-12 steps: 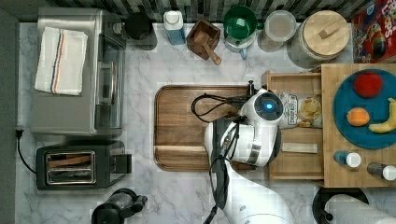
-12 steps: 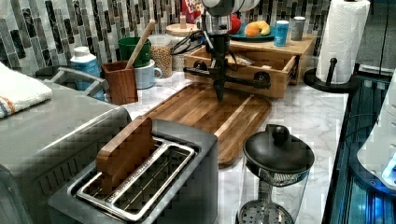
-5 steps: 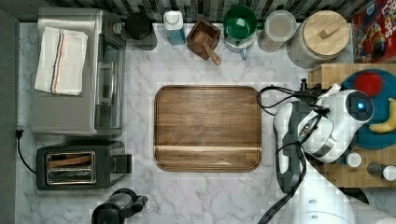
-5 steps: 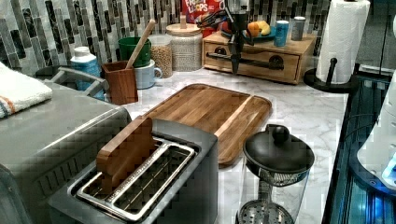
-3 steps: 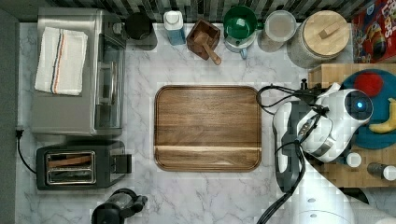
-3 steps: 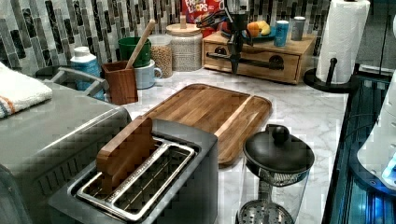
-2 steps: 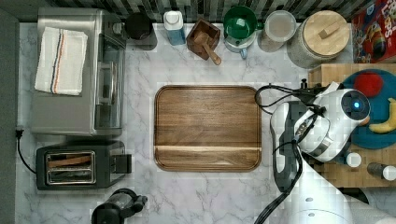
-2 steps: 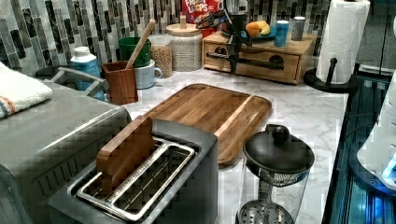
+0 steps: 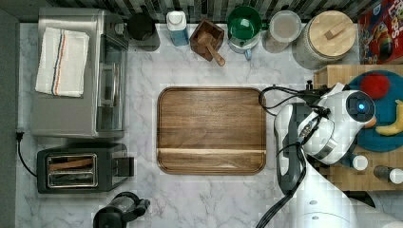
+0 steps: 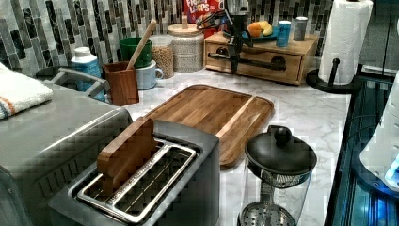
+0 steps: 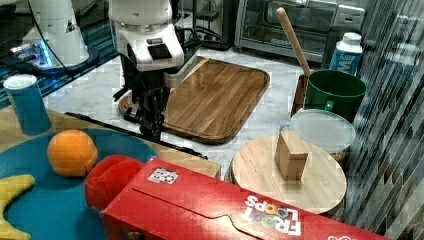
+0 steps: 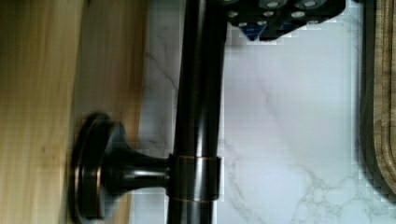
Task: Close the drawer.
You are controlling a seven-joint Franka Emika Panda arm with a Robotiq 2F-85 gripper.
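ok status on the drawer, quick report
Gripper at the dark bar handle, fingers unclear. Light-wood drawer looks pushed in, front flush with the cabinet. Dark walnut board apart on the marble, nothing in the way.

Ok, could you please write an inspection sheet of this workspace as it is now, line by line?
Surface: marble counter, no spills seen.
Job's things: drawer sits flush in its wooden box, it looks closed; its dark bar handle faces the counter.
Clutter: walnut board, toaster, toaster oven with a towel on it, green mug, cereal box, blue plate with fruit on the box top.
Grippers: gripper is at the handle; contact cannot be told.
Cables: black cables looped on the arm; toaster cord.
Surroundings: tiled wall, paper towel roll.
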